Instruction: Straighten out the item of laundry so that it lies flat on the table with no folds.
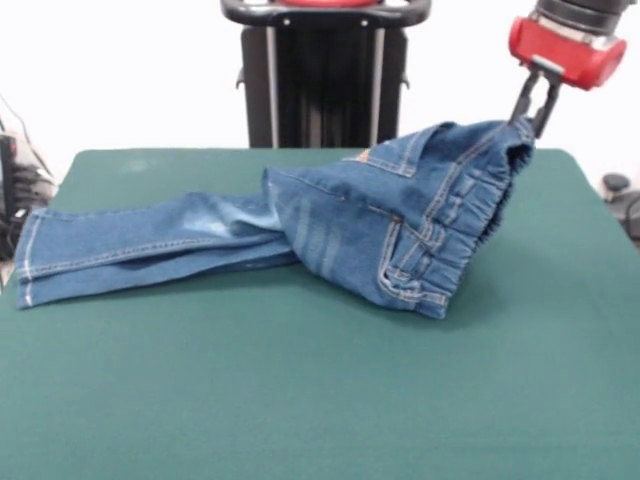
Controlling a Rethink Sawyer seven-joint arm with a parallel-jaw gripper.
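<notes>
The item of laundry [330,225], a small pair of blue denim jeans with tan stitching, lies across the dark green table [320,400]. Its legs stretch flat toward the left edge. The elastic waistband end [470,195] is lifted off the table at the right and hangs in folds. My gripper [528,120] comes down from the upper right, its black fingers shut on the top edge of the waistband, holding it up. The seat of the jeans drapes down from there to the table.
The robot's black pedestal [325,75] stands behind the table's far edge. Dark cables and equipment [20,165] sit off the left edge, and small dark objects [620,195] off the right edge. Bare green tabletop fills the front.
</notes>
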